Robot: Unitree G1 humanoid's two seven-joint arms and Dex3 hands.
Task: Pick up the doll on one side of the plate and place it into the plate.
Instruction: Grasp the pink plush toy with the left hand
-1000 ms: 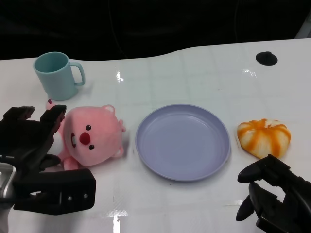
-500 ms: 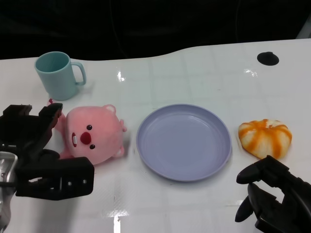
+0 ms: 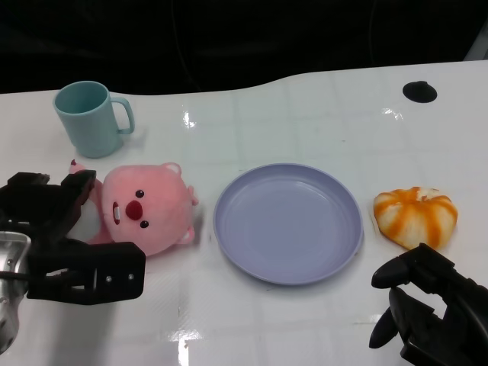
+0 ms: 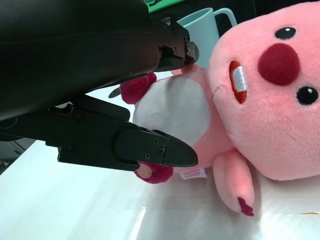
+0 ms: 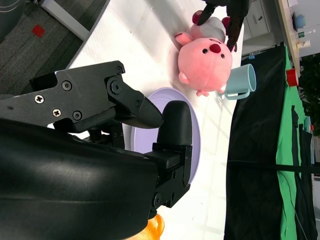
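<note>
White and glossy, the table [image 3: 305, 122] runs back to a dark backdrop, with ceiling lights glinting on its surface. Just left of centre lies the pink plush doll [image 3: 141, 213], on its back on the tabletop, face up, its red nose and small mouth showing. It sits just beside the left rim of the lilac plate [image 3: 287, 223], a narrow strip of table between them; nothing lies in the plate.

At the near left, the left hand [image 3: 57, 240] sits against the doll's left side. From the left wrist view its black fingers [image 4: 150, 150] are spread on either side of the doll's white belly and dark pink feet, very close to them, but I cannot tell whether they actually press the plush; the doll lies flat on the table.

At the near right, the right hand [image 3: 431, 309] hangs low over the table edge with its fingers loosely curled and apart, holding nothing. Just beyond it, right of the plate, rests an orange-and-white striped bun [image 3: 415, 216]. A teal mug [image 3: 90, 118] stands far left, behind the doll, handle to the right. A small black disc [image 3: 418, 91] sits at the far right.
</note>
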